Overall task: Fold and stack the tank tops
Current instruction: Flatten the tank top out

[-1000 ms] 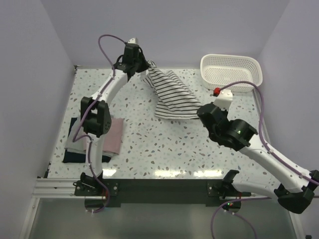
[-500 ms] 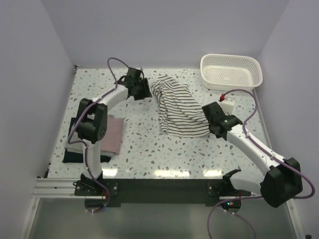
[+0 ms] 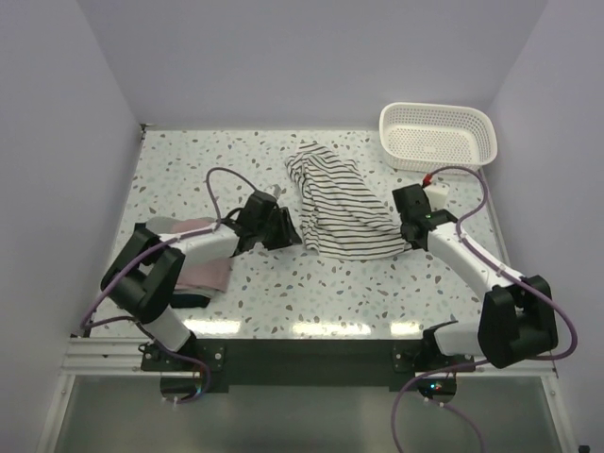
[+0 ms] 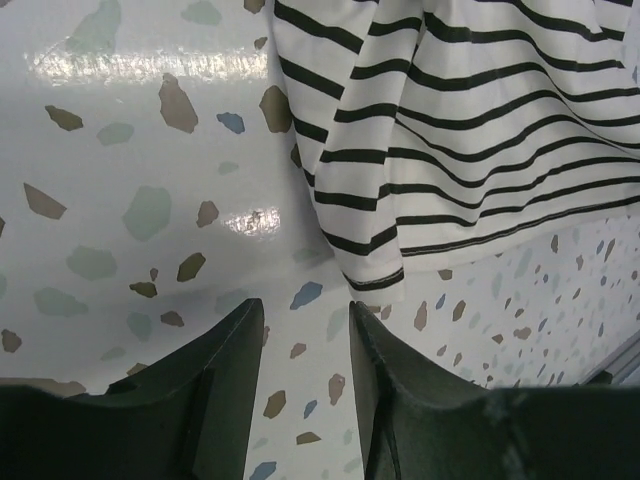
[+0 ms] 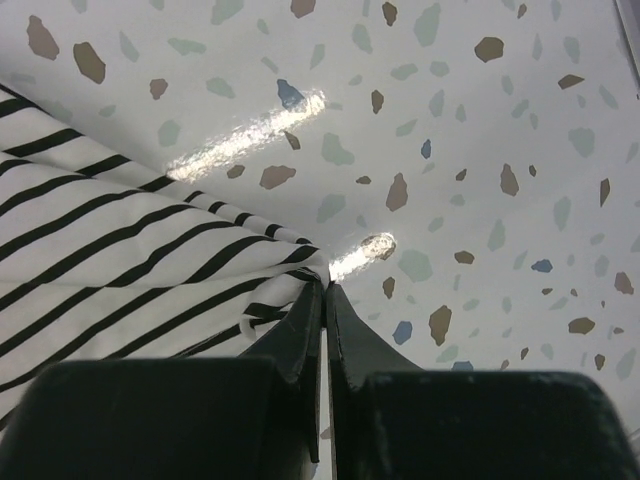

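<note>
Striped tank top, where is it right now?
In the top view the striped tank top lies rumpled on the table, right of centre, just in front and left of the white basket.

White lattice basket [image 3: 436, 106] at speckled table's [image 3: 189, 179] far-right corner

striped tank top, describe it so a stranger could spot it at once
On the speckled table, look left of and nearer than the white lattice basket in the far right corner. The striped tank top lies rumpled there, one corner pinched by the right hand. It alone has thin black stripes on white; the pink top and dark top at near left are plain.
</note>
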